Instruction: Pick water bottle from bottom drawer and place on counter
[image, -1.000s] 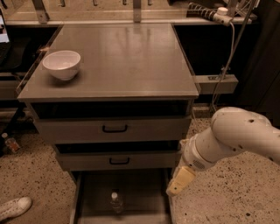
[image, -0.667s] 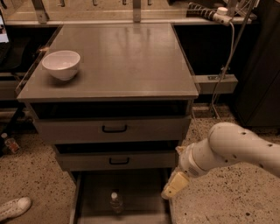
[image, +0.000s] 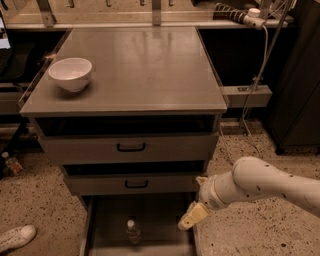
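Note:
The water bottle stands upright in the open bottom drawer, white cap up, near the drawer's middle. The counter is the grey metal top of the cabinet and carries a white bowl at its left. My gripper hangs at the end of the white arm, over the drawer's right edge, to the right of the bottle and apart from it. It holds nothing that I can see.
Two shallower drawers with black handles sit above the bottom drawer, slightly pulled out. A white shoe lies on the speckled floor at lower left. A dark cabinet and cables stand to the right.
My arm and gripper have moved down and a little left, from beside the cabinet's right side toward the open bottom drawer. The bottle and bowl have not moved.

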